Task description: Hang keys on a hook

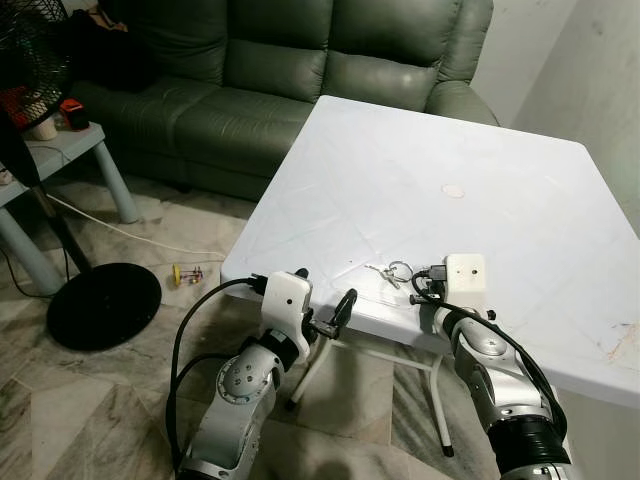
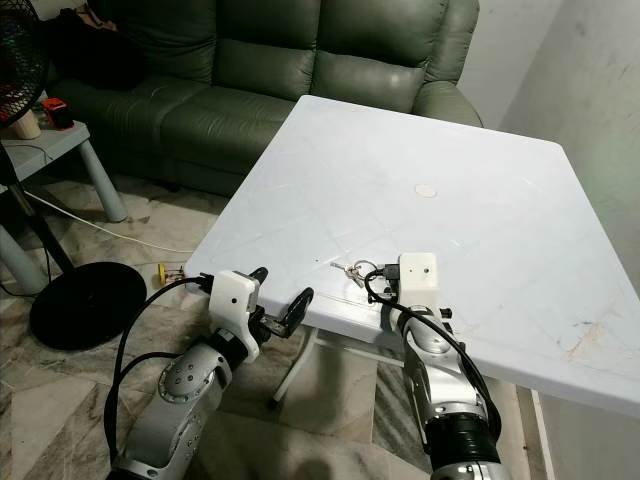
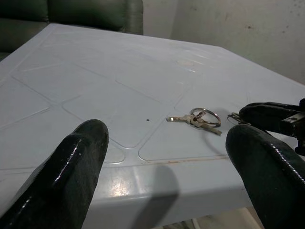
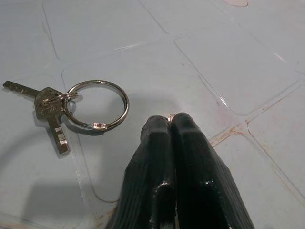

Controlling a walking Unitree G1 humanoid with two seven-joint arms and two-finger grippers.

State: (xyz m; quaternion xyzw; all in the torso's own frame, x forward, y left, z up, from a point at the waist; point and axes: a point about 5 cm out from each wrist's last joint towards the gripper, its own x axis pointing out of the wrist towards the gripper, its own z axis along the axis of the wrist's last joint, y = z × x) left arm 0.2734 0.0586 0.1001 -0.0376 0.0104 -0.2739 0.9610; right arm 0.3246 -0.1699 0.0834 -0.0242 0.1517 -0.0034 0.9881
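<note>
Right up against my wrist camera, the right gripper has its two black fingers pressed tight together, tips resting on the white surface with a thin metal hook held between them. Just beside those tips lie the keys: a plain silver split ring lying flat, with two small keys threaded on it. One key is silvery with a squarish head and points back toward me; the other, slimmer, angles away from the ring. The metal looks a bit dull and worn, and the ring catches a small glint at its join. The keys sit near the front edge of the surface, apart from the fingertips, not touching them.

From the head cameras, I see my right arm reaching up over that front edge, its white wrist housing just beside the key ring. My left gripper is just off the front edge, a little above the rim, with its fingers spread wide and holding nothing. Its wrist view looks across the surface at the keys between its two fingers.

Further out, a small round pale mark sits mid-surface. Beyond that, a dark green sofa. Off to my left stand a fan with a round black base and a pale blue side table. The floor is marbled tile.
</note>
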